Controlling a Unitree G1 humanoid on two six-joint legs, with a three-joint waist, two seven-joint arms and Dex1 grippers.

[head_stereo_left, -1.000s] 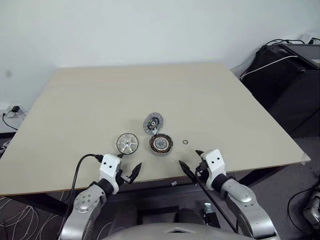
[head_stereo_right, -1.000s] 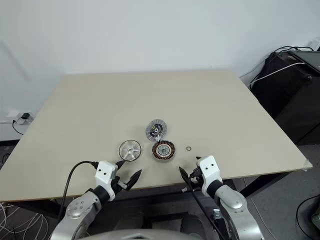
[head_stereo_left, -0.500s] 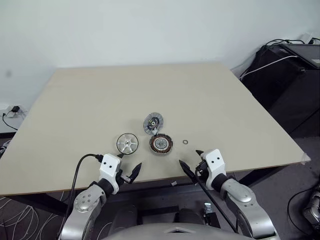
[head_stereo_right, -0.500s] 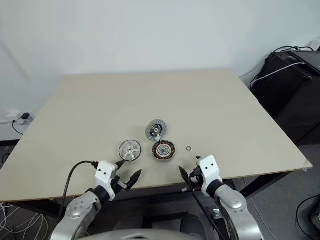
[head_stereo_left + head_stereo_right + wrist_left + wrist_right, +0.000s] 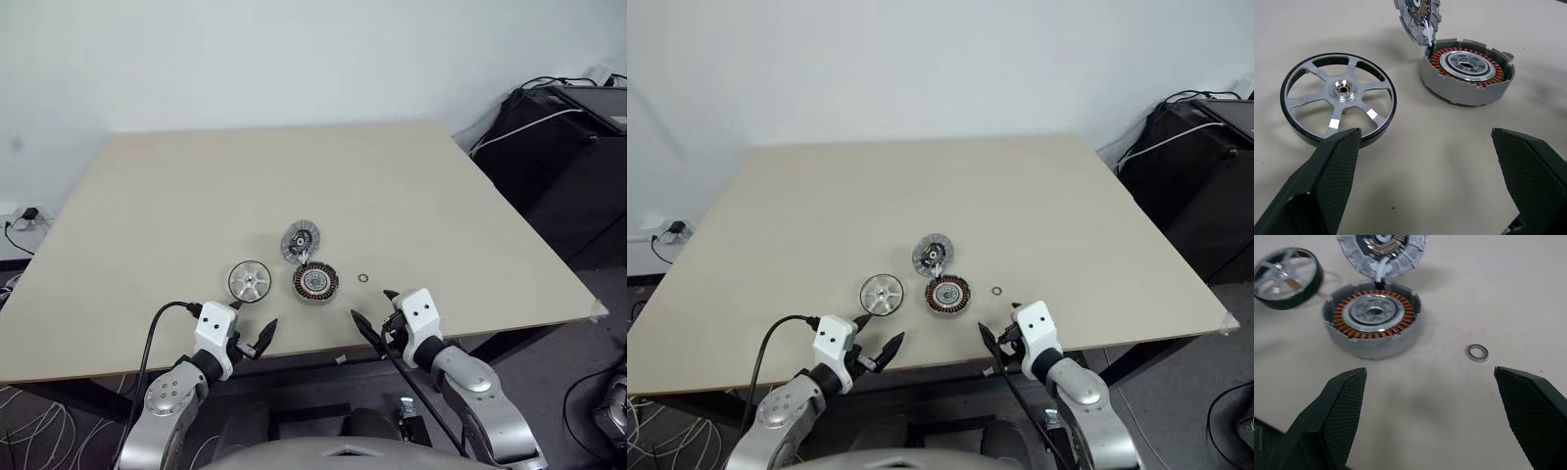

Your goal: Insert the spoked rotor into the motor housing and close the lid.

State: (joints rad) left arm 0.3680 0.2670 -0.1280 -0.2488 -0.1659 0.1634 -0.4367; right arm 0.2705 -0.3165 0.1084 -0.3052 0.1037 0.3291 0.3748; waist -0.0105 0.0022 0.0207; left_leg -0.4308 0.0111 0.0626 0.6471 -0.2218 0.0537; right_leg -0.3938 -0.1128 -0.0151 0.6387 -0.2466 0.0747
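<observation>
Nothing is done yet: both claws, left gripper (image 5: 251, 327) and right gripper (image 5: 372, 314), are wide open and empty, with the spoked rotor (image 5: 1338, 98), motor housing (image 5: 1466, 70) and lid (image 5: 1417, 12) just ahead.

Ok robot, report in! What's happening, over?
Left gripper, right gripper: open, empty. Spoked rotor beside motor housing, lid off. Small ring nearby.

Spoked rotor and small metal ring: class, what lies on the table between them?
The motor housing lies between the spoked rotor and the small metal ring, as the left eye view shows.
</observation>
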